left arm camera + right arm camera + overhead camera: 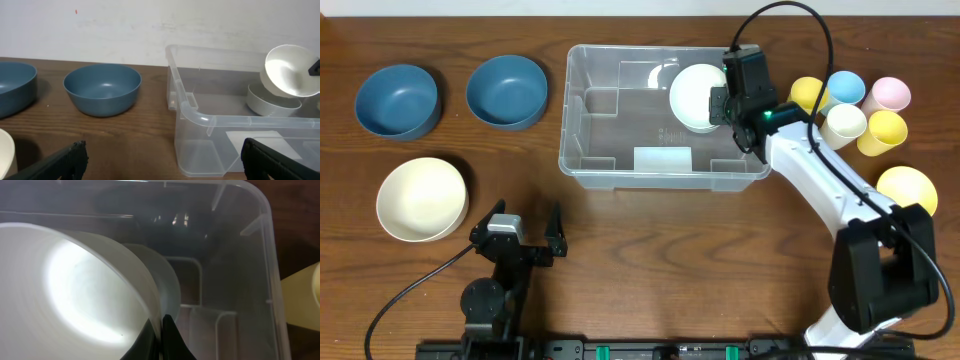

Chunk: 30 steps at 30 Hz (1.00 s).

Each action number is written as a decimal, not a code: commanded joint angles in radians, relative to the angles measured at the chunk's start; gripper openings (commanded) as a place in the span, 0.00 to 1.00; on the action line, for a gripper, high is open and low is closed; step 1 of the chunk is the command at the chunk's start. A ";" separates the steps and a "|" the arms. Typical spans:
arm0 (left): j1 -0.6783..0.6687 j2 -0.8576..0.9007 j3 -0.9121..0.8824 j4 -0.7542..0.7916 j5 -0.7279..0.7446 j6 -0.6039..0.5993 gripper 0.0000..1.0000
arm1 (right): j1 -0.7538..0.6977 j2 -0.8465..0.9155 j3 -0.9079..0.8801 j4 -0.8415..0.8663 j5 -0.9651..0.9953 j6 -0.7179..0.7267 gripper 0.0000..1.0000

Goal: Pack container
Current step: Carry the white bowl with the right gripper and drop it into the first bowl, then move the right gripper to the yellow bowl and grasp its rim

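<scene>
On the left of the tabletop [650, 240], two blue bowls [398, 100] and a cream bowl [422, 199] sit outside the container [620, 180]. The left jaws stand wide open and empty near the front edge, well apart from it. The container lies at the centre, with a lower white bowl [272, 102] on its floor at the right end. The right jaws are pinched on the rim of a tilted white bowl [695, 97], held inside the container's walls just above the lower one. The step in hand looks like nesting this bowl. The next move likely calls for levelling it, lowering it onto the bowl beneath, then letting go. Pastel cups [850, 105] and a yellow bowl [907, 188] stand to the right.
</scene>
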 commanded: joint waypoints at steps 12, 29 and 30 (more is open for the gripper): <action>0.005 -0.005 -0.016 -0.035 0.011 -0.002 0.98 | -0.006 0.026 0.013 0.010 0.031 -0.009 0.58; 0.005 -0.005 -0.016 -0.035 0.011 -0.002 0.98 | -0.122 -0.329 0.262 -0.667 -0.083 0.140 0.85; 0.005 -0.005 -0.016 -0.035 0.011 -0.002 0.98 | -0.154 -0.354 0.262 -0.702 -0.083 0.155 0.86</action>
